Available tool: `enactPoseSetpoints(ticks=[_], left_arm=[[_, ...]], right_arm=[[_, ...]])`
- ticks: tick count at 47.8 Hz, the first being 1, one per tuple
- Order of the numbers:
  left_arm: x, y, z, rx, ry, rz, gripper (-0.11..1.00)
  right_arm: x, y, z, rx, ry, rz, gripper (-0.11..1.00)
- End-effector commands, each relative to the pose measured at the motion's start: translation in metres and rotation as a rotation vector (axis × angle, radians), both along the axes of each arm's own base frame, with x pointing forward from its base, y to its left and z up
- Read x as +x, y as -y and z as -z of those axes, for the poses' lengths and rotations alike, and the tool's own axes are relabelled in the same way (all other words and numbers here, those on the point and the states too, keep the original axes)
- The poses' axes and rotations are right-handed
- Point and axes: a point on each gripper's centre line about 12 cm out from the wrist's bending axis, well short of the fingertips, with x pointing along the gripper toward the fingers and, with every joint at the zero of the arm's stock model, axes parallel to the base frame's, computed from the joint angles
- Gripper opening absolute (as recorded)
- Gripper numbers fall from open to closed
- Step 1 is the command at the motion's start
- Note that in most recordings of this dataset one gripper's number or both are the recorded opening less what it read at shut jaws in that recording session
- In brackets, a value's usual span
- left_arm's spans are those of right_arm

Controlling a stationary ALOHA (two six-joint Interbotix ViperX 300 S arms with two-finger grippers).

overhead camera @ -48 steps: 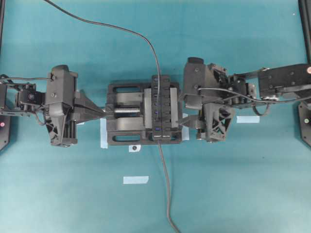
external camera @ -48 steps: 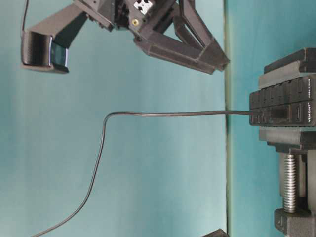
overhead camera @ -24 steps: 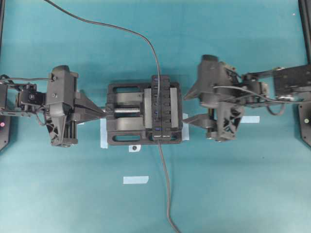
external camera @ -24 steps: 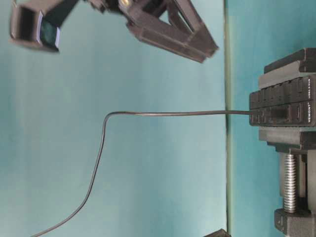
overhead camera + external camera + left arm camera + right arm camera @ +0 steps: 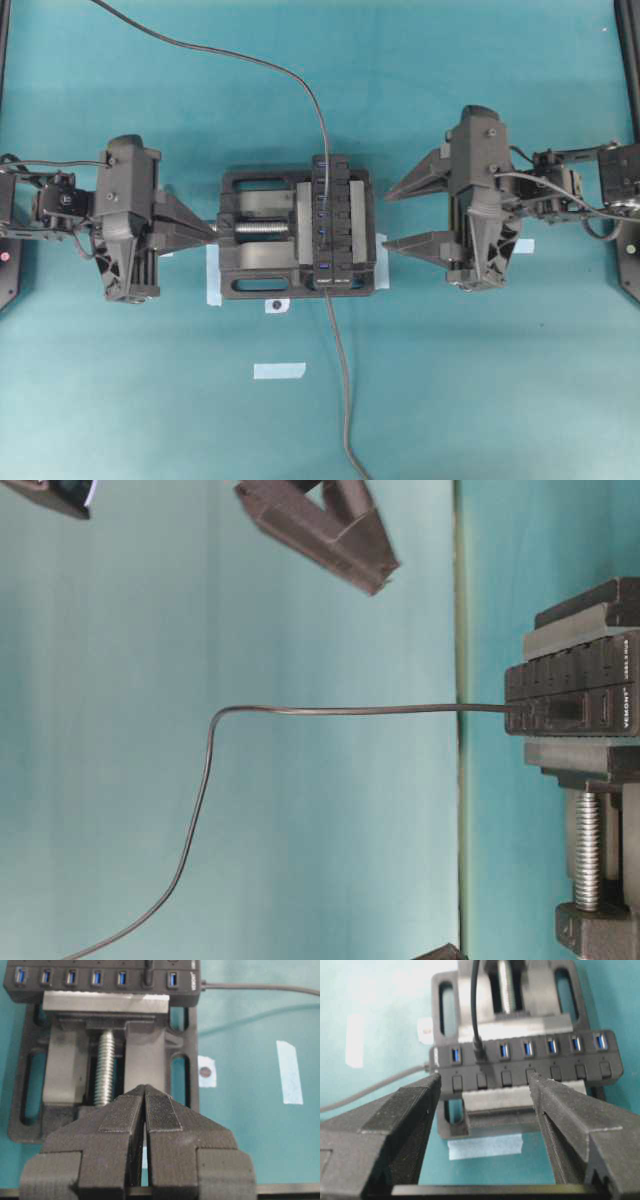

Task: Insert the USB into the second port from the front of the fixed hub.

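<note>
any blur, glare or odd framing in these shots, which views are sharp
Overhead view: sharp and evenly lit, soft shadows under the arms. Table-level view: turned sideways, the fixed hub crisp, the right gripper cropped at the top edge. Left wrist view: vise screw sharp with a slight sheen, shut left gripper fills the bottom. Right wrist view: washed-out glare upper left, the USB slightly soft.

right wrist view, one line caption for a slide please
Open right gripper facing the fixed hub, the USB plugged into the second port, vise behind.
</note>
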Motion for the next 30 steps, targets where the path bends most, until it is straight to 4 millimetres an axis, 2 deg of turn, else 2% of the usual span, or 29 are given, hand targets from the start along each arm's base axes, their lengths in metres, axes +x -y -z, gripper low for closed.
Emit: enactPoseSetpoints(ticks=[1, 30], left_arm=[[0.0046, 0.0004, -0.0086, 0.001, 0.032, 0.002, 0.0], [0.0042, 0.0004, -0.0081, 0.001, 0.031, 0.002, 0.0]], right_arm=[[0.0007, -0.0029, -0.0059, 0.006, 0.025, -0.005, 0.8], [0.0003, -0.0063, 0.0028, 0.006, -0.012, -0.015, 0.8]])
